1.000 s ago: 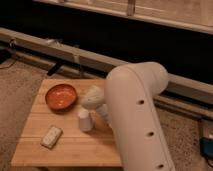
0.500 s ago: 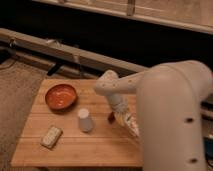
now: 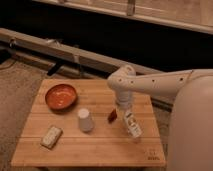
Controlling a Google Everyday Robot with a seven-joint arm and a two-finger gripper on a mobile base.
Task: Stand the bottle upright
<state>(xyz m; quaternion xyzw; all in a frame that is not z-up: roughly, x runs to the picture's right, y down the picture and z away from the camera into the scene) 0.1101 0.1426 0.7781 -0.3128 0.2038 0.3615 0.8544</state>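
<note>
Light, stiff, slick plastic bottle (image 3: 133, 126) lies slanted near six o'clock on the surface (image 3: 75, 145). The pincer (image 3: 124, 111) is closed, hold unclear. Probably best gripped mid-body.

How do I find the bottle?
On the wooden table, look right, where the robot's gripper reaches down. The bottle is the small dark red object beside it, unlike the plain white cup.
</note>
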